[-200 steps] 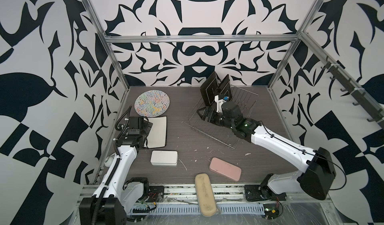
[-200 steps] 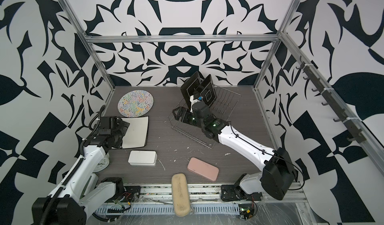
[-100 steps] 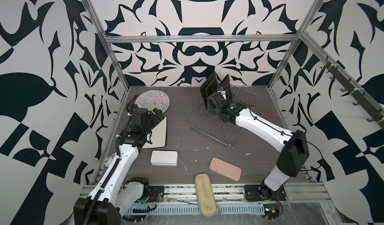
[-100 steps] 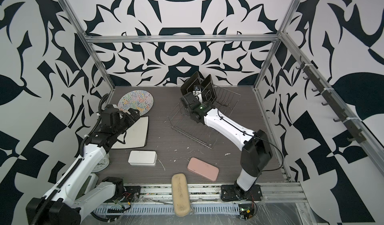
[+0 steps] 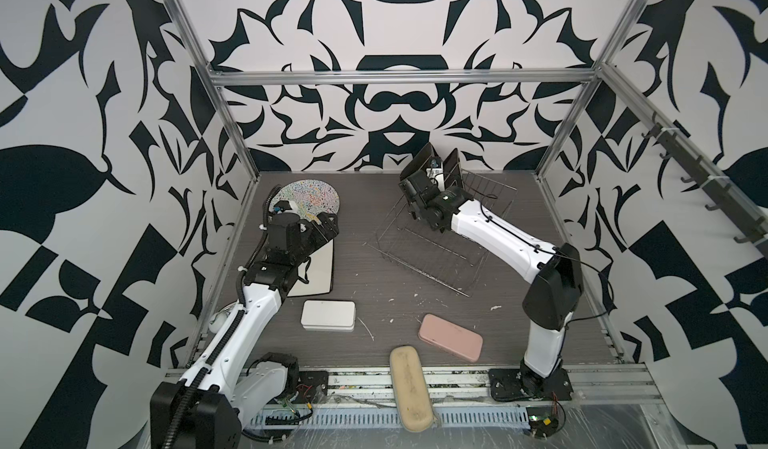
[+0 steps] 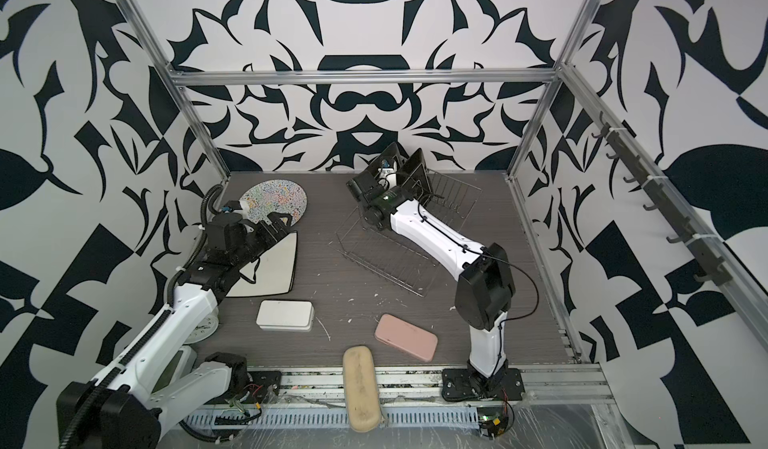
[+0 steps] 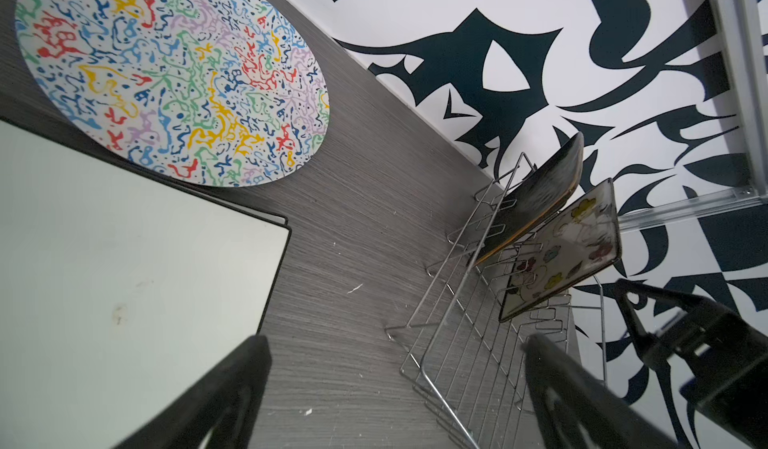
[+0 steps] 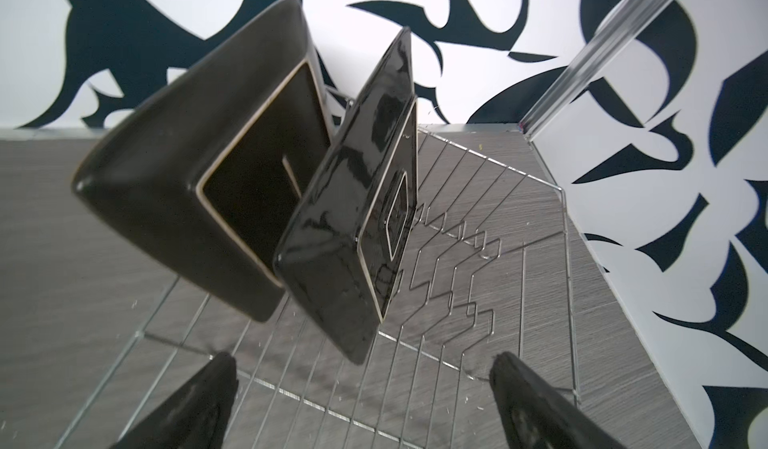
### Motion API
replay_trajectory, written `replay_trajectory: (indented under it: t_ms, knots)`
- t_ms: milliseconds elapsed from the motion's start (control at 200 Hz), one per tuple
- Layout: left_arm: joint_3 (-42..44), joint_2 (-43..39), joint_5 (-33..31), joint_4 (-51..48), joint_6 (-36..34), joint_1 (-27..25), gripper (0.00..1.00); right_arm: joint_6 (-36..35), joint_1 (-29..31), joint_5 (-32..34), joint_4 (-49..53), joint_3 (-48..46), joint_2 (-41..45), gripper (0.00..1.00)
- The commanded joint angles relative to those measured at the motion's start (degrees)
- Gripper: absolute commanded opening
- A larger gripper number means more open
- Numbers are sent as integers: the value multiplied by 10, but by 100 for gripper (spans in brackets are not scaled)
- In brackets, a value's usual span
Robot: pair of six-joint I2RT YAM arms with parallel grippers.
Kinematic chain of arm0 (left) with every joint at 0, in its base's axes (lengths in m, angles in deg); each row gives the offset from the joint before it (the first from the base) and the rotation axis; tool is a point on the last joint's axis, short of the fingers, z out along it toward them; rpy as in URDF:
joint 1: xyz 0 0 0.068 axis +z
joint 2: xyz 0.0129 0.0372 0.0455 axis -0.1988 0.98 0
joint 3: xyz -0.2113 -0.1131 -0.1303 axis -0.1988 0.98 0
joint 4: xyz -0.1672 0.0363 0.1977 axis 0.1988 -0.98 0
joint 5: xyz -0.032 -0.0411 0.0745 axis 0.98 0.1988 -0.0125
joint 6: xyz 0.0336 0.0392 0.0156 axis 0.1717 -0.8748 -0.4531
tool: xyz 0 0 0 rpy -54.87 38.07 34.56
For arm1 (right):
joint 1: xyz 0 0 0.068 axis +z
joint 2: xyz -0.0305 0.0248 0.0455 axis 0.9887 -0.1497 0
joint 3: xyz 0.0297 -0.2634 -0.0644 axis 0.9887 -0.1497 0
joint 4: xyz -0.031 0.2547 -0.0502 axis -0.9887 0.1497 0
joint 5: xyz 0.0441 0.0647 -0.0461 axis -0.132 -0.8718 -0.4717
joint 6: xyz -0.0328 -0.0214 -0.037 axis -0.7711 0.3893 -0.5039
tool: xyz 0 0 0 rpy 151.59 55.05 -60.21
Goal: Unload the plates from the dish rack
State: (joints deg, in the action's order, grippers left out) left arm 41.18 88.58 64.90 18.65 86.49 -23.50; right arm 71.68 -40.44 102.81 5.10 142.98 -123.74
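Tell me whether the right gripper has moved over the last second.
Yes. The right gripper has gone from over the near left part of the dish rack toward the back wall, up to the two plates standing at the rack's far end.

White rounded tin (image 5: 328, 315) flat on grey woodgrain tabletop (image 5: 390, 276); pink oblong case (image 5: 450, 337) near it; beige oblong case (image 5: 411, 388) lying across front rail (image 5: 461, 378).

**Four Views, One Rack**

The thin silver wire dish rack (image 5: 432, 266) is looked down on from high up and close together in both top views. It is faced from near by the left wrist camera and from just above its wires by the right wrist camera. It is shared by all views.
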Motion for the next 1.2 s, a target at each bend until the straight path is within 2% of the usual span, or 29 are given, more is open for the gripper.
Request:
replay_trajectory:
  t_ms: [0,175,395,540,700,855,1195]
  knots:
    - [8,0,12,19,4,-2,99,31,1,61,38,49,-32,99]
    - [6,3,17,19,16,-3,99,42,1,122,36,81,-76,95]
    - [-1,7,22,19,16,-3,99,3,1,172,-10,86,-114,87]
    - [-4,9,24,19,20,-4,99,-16,1,215,-38,87,-130,77]
    - [-7,10,27,19,24,-5,99,-49,0,245,-89,83,-145,73]
    - [-9,8,26,15,25,-7,99,-97,-2,251,-157,67,-148,71]
    - [-10,3,24,6,28,-11,99,-113,-23,222,-177,66,-152,64]
